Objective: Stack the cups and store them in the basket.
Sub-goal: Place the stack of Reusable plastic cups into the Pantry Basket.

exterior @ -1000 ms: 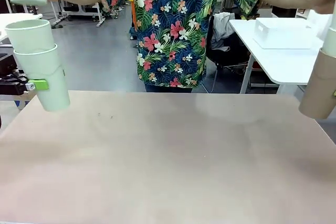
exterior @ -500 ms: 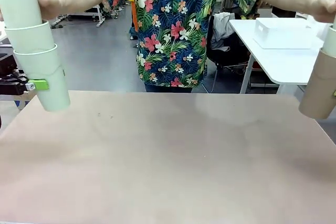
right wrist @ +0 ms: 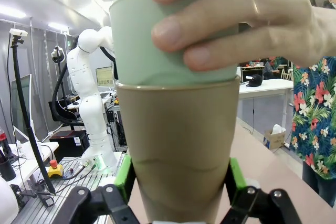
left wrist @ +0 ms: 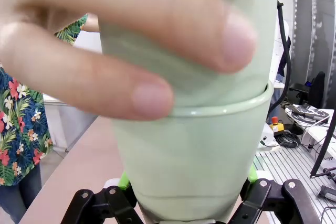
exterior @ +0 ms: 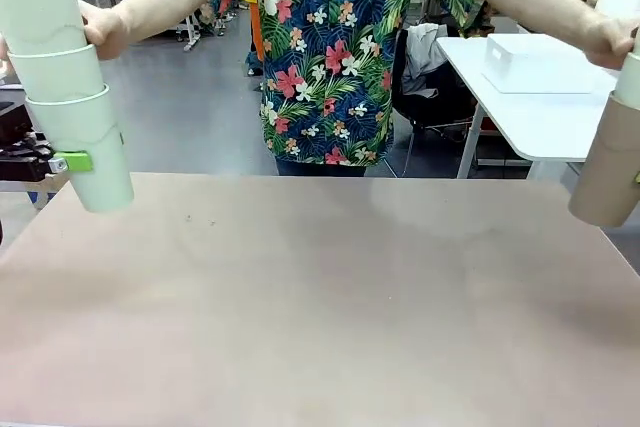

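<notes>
The left gripper [left wrist: 186, 187] is clamped on the lowest mint cup [exterior: 95, 167] of a stack at the left side of the table [exterior: 320, 297]. The right gripper [right wrist: 179, 182] is clamped on the taupe cup [right wrist: 176, 140] at the right side. The person's hands [exterior: 100, 29], pressing more cups in, could tilt either one loose.

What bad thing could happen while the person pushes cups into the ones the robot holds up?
1. The person's hand presses on the stack of tall pale mint green plastic cups; the left fingers grip only the bottom one, so it might slip and drop onto the beige table.
2. The taupe-brown plastic cup in the right fingers hangs near the table's corner; a push could knock it loose.
</notes>
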Robot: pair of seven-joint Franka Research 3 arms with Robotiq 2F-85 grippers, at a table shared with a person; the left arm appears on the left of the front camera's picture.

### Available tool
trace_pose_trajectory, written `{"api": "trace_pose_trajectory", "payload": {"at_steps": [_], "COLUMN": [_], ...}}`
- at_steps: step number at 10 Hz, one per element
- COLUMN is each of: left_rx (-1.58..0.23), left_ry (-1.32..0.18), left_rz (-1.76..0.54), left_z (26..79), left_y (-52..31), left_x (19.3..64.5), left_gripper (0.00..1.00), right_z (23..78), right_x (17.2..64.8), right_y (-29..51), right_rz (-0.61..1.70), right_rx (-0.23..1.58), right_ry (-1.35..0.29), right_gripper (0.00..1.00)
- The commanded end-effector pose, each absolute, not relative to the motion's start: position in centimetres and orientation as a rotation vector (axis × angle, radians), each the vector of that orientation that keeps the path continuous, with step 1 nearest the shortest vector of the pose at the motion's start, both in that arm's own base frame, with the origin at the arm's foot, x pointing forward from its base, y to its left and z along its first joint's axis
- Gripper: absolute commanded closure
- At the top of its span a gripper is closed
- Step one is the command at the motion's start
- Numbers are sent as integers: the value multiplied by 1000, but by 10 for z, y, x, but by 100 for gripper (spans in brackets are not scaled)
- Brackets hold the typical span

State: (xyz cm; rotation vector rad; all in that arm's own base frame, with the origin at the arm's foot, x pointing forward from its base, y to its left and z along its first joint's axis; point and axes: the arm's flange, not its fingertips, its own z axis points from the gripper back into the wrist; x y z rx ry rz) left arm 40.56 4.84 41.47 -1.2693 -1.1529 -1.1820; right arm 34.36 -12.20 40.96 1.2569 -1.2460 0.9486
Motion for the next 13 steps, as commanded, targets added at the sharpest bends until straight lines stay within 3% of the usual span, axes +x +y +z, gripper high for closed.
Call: {"api": "trace_pose_trajectory", "payload": {"at_steps": [1,13], "left_rx": [-1271,-1271], "left_ry": [-1157,-1157], "left_rz": [-1183,-1183], "left_z": [418,418], "left_y": [48,48], "left_x": [405,405], "left_gripper": [13,13], "right_z": [411,411], "right_x": [344,344], "right_y": [-121,-121], "right_rz": [962,962], "right_rx": [1247,1247], "right_ry": [-1255,-1255], "right_gripper": [14,14]}}
